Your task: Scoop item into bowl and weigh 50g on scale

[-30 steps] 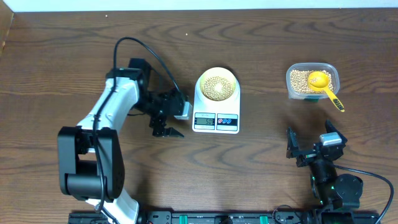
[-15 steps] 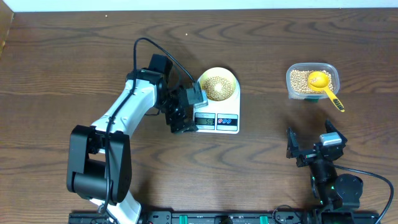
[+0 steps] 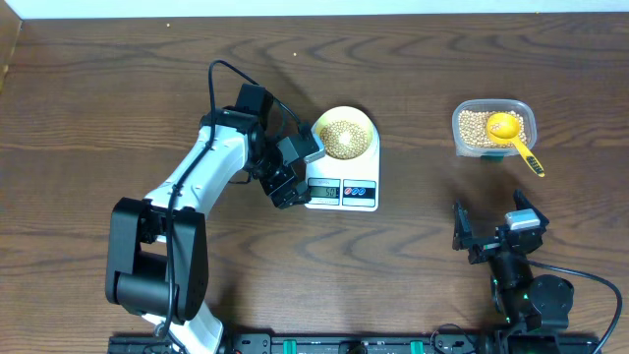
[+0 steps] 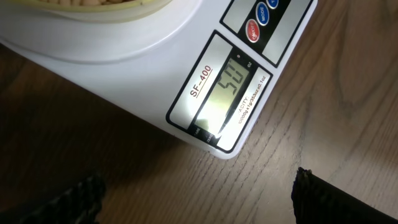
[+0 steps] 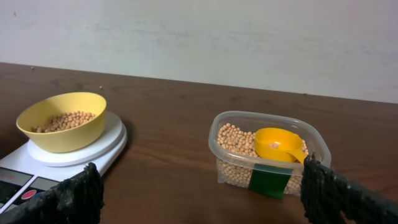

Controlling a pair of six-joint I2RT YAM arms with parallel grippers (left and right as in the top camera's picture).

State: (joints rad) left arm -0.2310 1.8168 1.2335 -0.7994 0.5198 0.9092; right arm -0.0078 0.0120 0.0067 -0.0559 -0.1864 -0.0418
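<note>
Evidently, weighing appears complete: the bowl (image 5: pixel 62 135) holding the beans (image 3: pixel 342 138) sits on the scale (image 3: pixel 371 169) at mid-bench, the display (image 4: pixel 227 93) reads 50, and the left end effector (image 4: pixel 208 199) and right end effector (image 3: pixel 491 228) are both open, empty.

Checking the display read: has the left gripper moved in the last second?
Yes. The left gripper moved right, from clear of the scale to its left front corner.

Dark wood table (image 3: pixel 118 98), white scale (image 3: pixel 341 193), clear tub (image 3: pixel 493 102)
</note>
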